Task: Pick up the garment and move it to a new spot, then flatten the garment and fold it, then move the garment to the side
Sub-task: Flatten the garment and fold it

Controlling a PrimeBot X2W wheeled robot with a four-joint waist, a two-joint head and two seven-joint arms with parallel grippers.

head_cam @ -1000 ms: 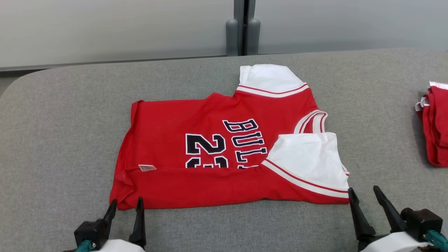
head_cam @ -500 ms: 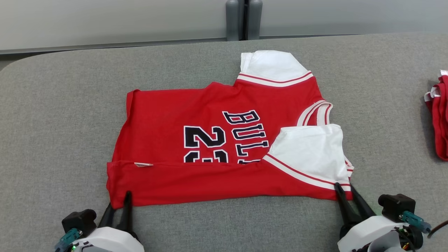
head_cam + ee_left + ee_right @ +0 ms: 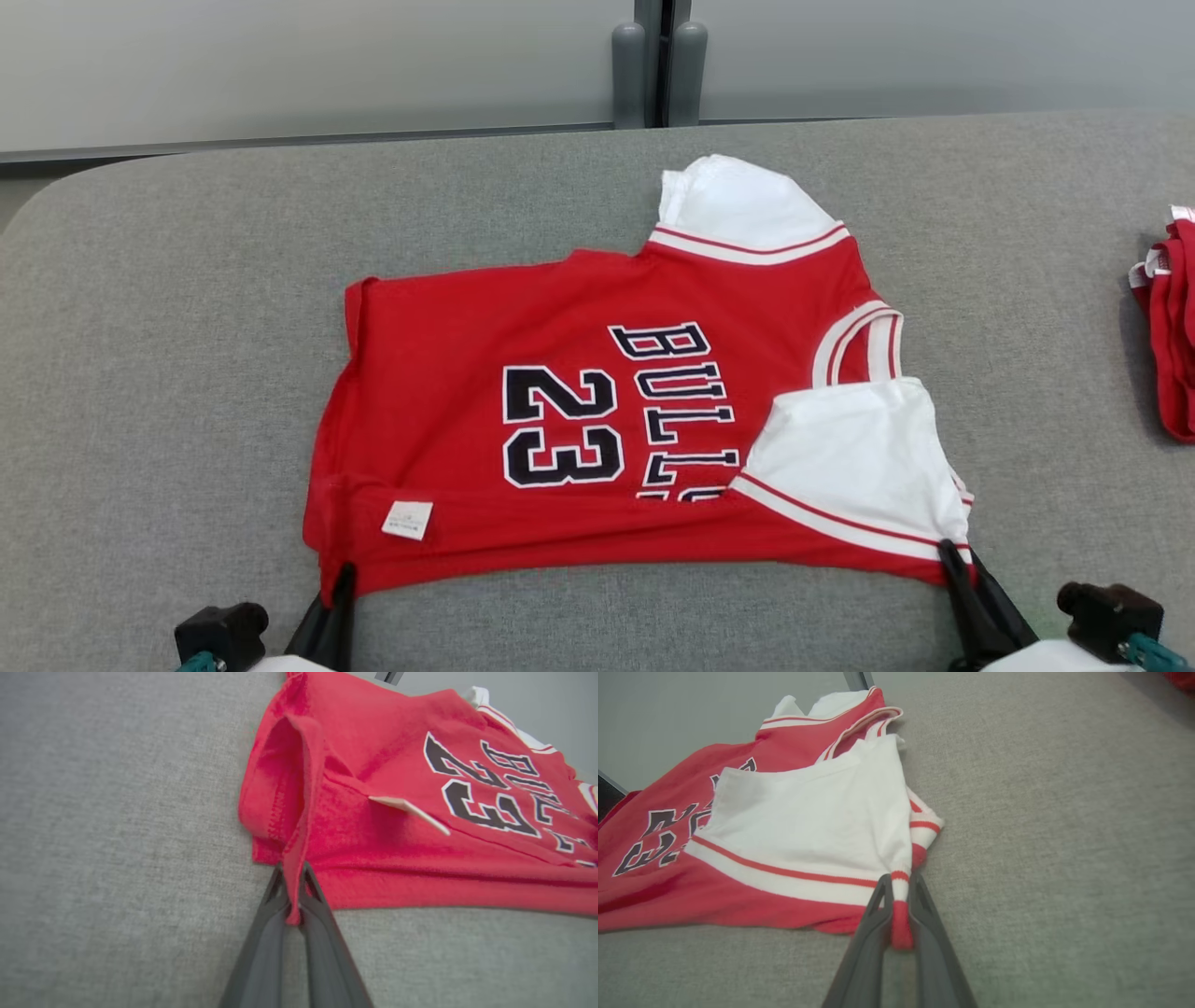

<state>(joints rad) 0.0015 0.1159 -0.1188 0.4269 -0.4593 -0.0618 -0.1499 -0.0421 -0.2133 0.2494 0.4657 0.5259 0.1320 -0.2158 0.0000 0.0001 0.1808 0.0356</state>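
The left hand (image 3: pixel 292 877) has closed from wide open onto the near hem corner of the jersey (image 3: pixel 560 308), and the right hand (image 3: pixel 900 884) onto its striped shoulder seam. The jersey lies mid-table (image 3: pixel 168 327), its near fold only partly drawn open: flattening is beginning.

Head cam looks fine to me: bright, flat diffuse light, no glare, sharp corner to corner. I only see a soft shadow under the garment (image 3: pixel 597 392) along its lower edge and a darker one left of the red pile (image 3: pixel 1172 345) at the right edge. Left wrist cam is smeared, lettering soft, left fingers (image 3: pixel 261 961) at bottom centre out of focus. Right wrist cam is cleaner; right fingers (image 3: pixel 864 961) blurred.
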